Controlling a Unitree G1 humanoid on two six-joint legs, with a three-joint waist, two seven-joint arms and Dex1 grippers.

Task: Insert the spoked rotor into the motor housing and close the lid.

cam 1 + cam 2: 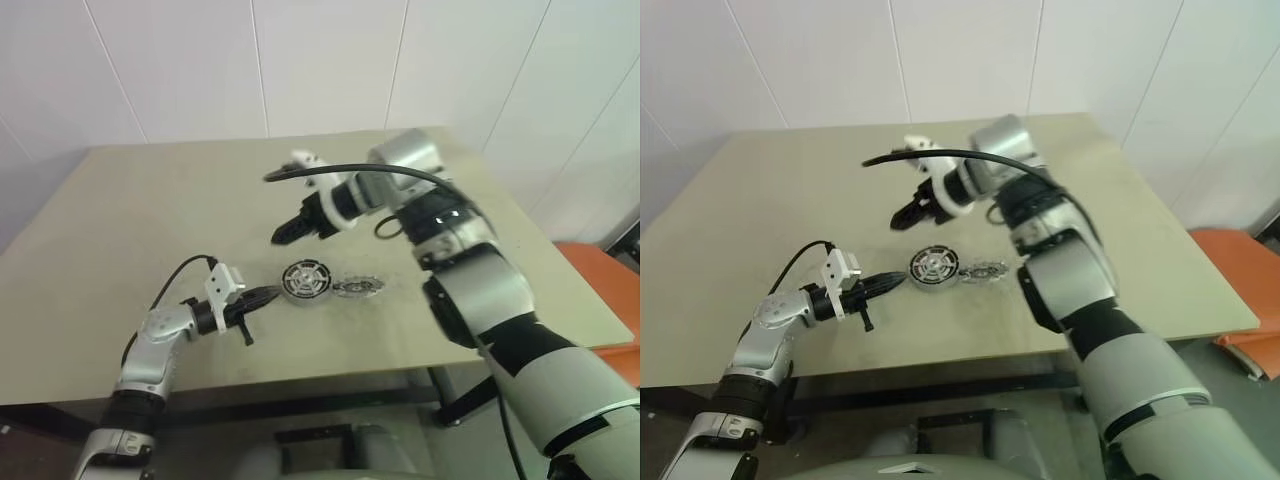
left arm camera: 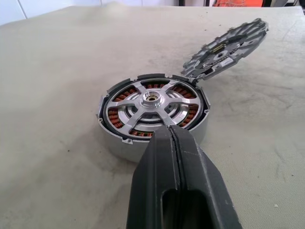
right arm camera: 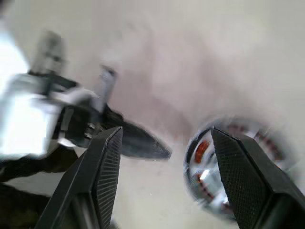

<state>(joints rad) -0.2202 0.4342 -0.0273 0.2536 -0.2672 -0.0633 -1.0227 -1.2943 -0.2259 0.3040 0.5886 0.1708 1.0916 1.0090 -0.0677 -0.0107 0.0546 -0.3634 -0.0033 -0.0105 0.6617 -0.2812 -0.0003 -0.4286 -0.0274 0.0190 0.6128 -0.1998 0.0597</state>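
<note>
White tiled walls back a beige table (image 1: 130,230) whose top is scuffed with faint grey marks, and something orange sits off its right edge. On my head camera the motor housing (image 1: 305,280) lies flat near the table's middle, open face up, its axis vertical. It is a shallow silvery-grey round case. The spoked rotor (image 2: 151,107) is seated inside: I see copper-red windings between the arms of a silver spoked plate with a small central hub. At the housing's 3 o'clock the lid (image 1: 358,287) lies on the table, a flat dark toothed disc touching the housing's rim; in the left wrist view it looks tilted, one edge raised. My left gripper (image 1: 262,297) comes in from 9 o'clock with fingers pressed together, holding nothing, its tip right at the housing's wall. My right gripper (image 1: 283,236) hangs above the table at the housing's 11 o'clock, fingers spread apart and empty.
</note>
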